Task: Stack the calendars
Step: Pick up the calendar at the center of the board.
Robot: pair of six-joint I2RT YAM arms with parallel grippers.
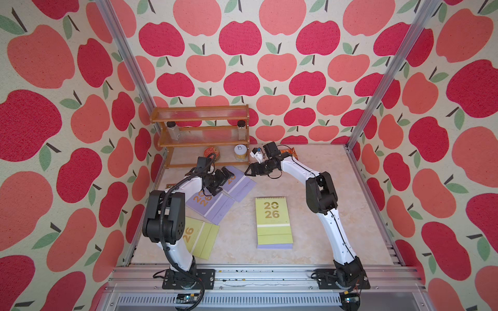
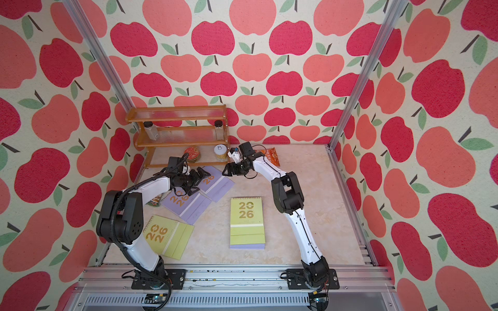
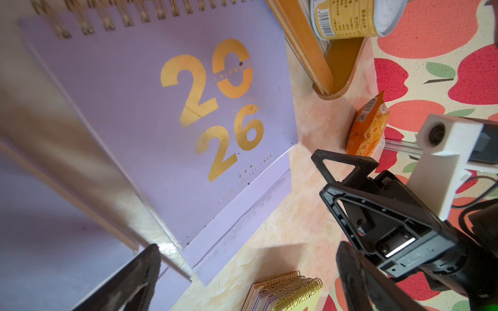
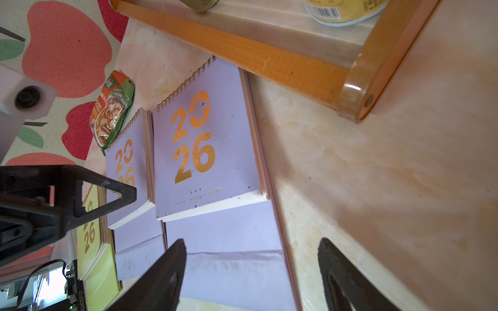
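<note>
Two lavender calendars lie side by side near the shelf, the far one and the near one. A yellow-green calendar tops a stack mid-table, with a lavender edge showing under it. Another yellow-green calendar lies front left, partly under the left arm. My left gripper hovers open over the lavender pair, holding nothing. My right gripper is open and empty, its jaws straddling the far lavender calendar's edge.
A wooden shelf at the back left carries jars and cans. An orange snack packet lies by the back wall and a green packet by the left wall. The two grippers are close together.
</note>
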